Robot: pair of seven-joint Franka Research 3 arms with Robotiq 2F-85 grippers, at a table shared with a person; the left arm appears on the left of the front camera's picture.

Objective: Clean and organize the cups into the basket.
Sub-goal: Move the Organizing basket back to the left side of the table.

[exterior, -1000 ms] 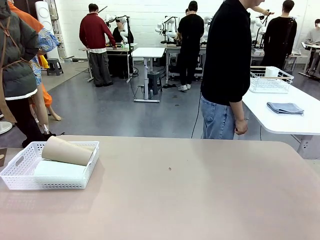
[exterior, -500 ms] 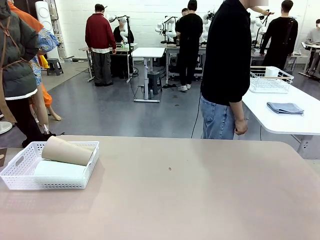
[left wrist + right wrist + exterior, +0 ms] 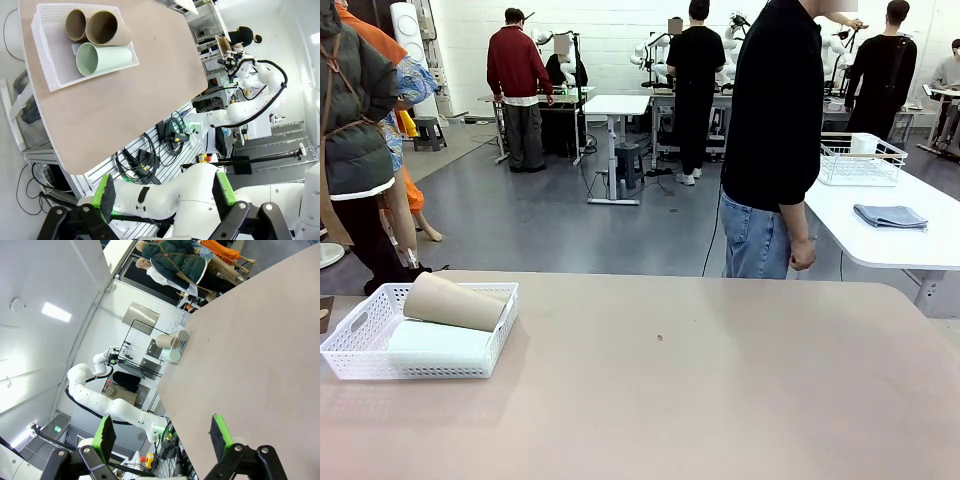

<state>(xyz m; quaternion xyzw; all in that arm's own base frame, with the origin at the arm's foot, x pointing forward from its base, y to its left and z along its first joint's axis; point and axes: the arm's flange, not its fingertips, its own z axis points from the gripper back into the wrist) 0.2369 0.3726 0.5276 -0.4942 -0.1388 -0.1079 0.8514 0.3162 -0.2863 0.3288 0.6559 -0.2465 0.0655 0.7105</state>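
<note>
At lower left of the front view the basket [image 3: 362, 345] holds the cups [image 3: 455, 301]; the left wrist view shows three lying inside: two tan, one mint [image 3: 102, 58]. The left gripper [image 3: 162, 192] and right gripper [image 3: 162, 432] hang with jaws apart, empty. The job looks finished; best to keep both arms high and clear.

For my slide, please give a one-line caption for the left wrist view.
Open left gripper high above the table; white basket holds two tan-brown cups and one mint cup.
</note>
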